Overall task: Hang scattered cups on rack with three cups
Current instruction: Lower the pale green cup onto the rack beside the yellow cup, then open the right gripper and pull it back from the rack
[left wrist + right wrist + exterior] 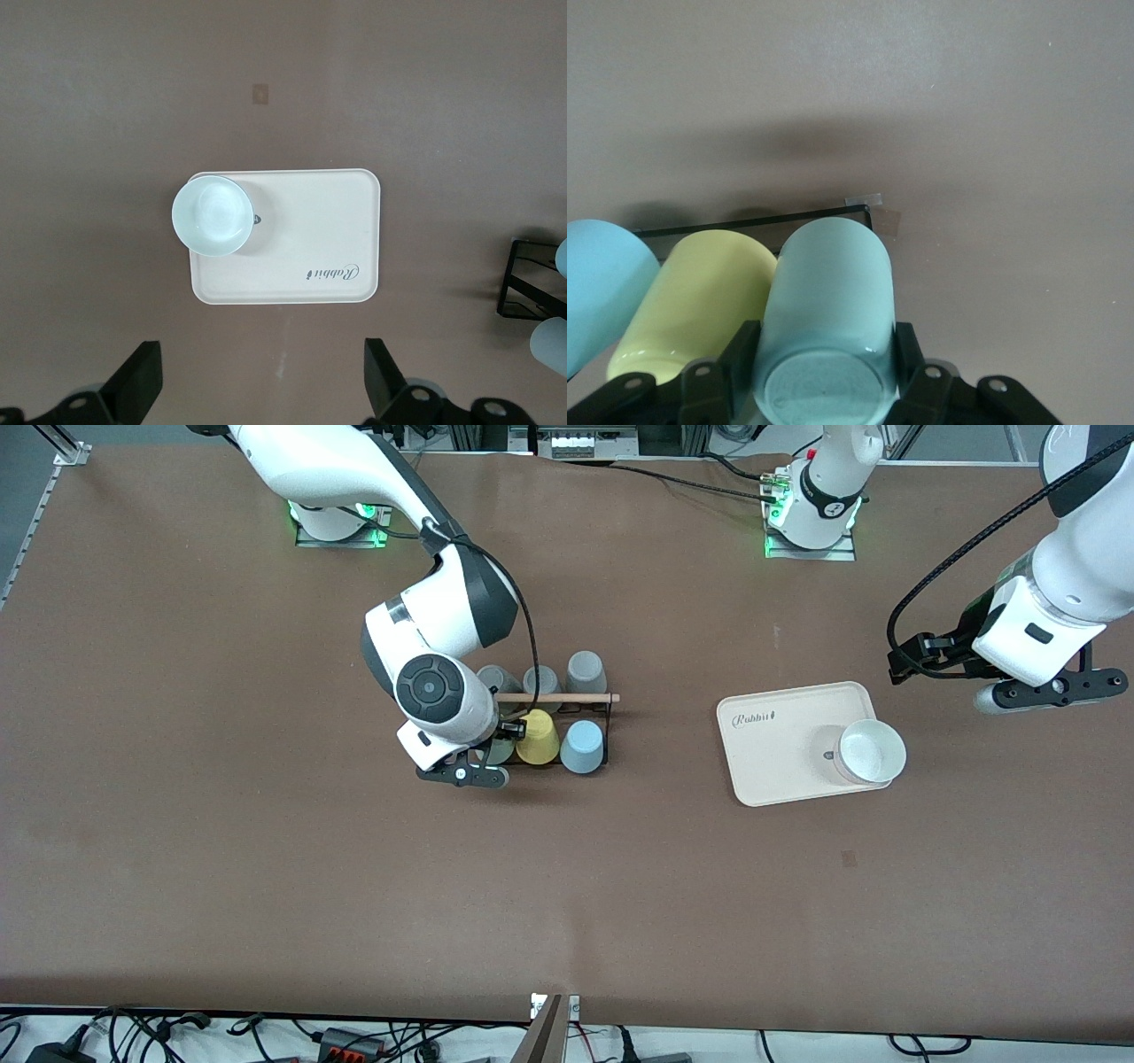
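The black wire rack (609, 731) with its wooden rod (567, 698) stands mid-table. The light blue cup (582, 746) hangs on its nearer side beside a yellow cup (538, 737). My right gripper (501, 740) is at the rack's end toward the right arm, shut on the pale sage green cup (498, 753). In the right wrist view the fingers (740, 354) clamp the green cup (828, 292), in line with the yellow cup (700, 301) and blue cup (598, 283) over the rack wire (744, 220). Its peg is hidden. My left gripper (908, 662) waits open and empty.
Three grey cups (585, 669) hang on the rack's farther side. A cream tray (780, 726) with a white bowl (873, 751) lies toward the left arm's end. The left wrist view shows the tray (337, 230) and bowl (211, 214) past my open left gripper (261, 381).
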